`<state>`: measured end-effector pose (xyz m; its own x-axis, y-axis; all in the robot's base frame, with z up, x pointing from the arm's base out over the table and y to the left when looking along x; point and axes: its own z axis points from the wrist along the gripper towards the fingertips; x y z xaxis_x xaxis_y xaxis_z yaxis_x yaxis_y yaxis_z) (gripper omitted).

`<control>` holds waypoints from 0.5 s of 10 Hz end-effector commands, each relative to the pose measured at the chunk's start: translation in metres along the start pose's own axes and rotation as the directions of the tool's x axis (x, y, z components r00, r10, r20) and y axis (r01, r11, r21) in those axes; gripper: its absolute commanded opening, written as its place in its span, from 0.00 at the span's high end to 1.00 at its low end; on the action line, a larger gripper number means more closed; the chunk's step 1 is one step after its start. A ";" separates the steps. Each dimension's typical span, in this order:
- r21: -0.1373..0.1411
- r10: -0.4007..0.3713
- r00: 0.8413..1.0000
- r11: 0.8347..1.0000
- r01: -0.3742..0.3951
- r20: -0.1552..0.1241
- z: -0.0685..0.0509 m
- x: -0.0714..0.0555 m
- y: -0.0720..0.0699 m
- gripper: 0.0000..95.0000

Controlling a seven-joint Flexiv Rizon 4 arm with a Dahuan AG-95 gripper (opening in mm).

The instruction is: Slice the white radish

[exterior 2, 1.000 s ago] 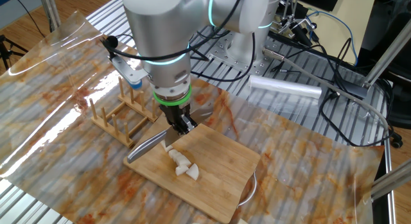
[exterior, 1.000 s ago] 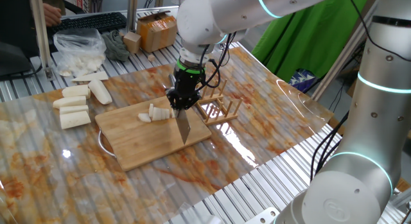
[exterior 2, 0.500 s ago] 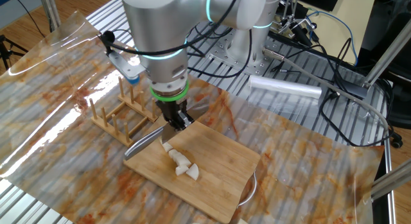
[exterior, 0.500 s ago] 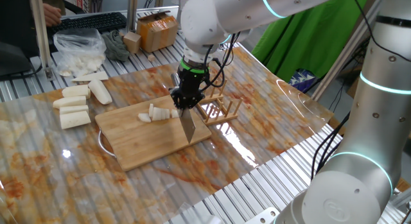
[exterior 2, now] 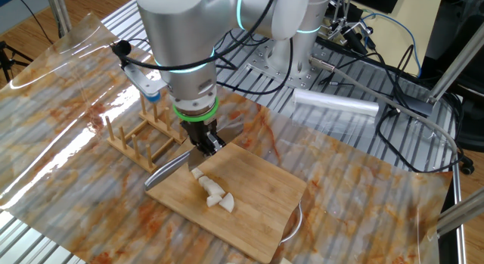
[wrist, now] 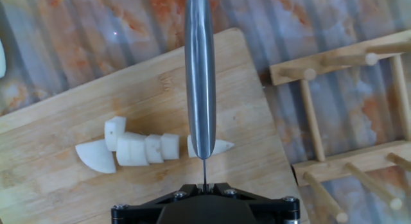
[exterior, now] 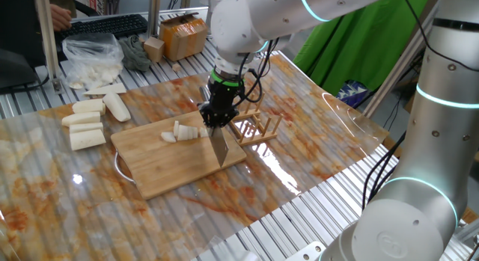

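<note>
The white radish (wrist: 146,149) lies on the bamboo cutting board (wrist: 77,185), cut into several pieces in a row, with its pointed tip piece (wrist: 221,147) at the right end. It also shows in one fixed view (exterior: 182,131) and in the other fixed view (exterior 2: 213,194). My gripper (exterior: 213,119) is shut on a knife (wrist: 200,76). The blade stands edge-down over the tip piece. In the other fixed view the gripper (exterior 2: 203,143) holds the knife (exterior 2: 168,170) with its blade pointing out past the board's edge.
A wooden dish rack (exterior: 256,125) stands just right of the board, close to the gripper. Bigger white cylinder chunks (exterior: 88,120) lie left of the board. A clear bag of white pieces (exterior: 93,57) sits at the back left. A curved metal handle sticks out from the board's end.
The gripper with the knife has shifted a little toward the radish's pointed end and the dish rack. The radish pieces have not moved.
</note>
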<state>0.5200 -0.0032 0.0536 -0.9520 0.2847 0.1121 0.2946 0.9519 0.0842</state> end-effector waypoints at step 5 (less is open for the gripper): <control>0.012 0.006 1.000 1.000 -0.006 0.009 0.021 -0.008 0.006 1.00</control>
<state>0.5276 0.0016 0.0349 -0.9504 0.2935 0.1030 0.3008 0.9515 0.0642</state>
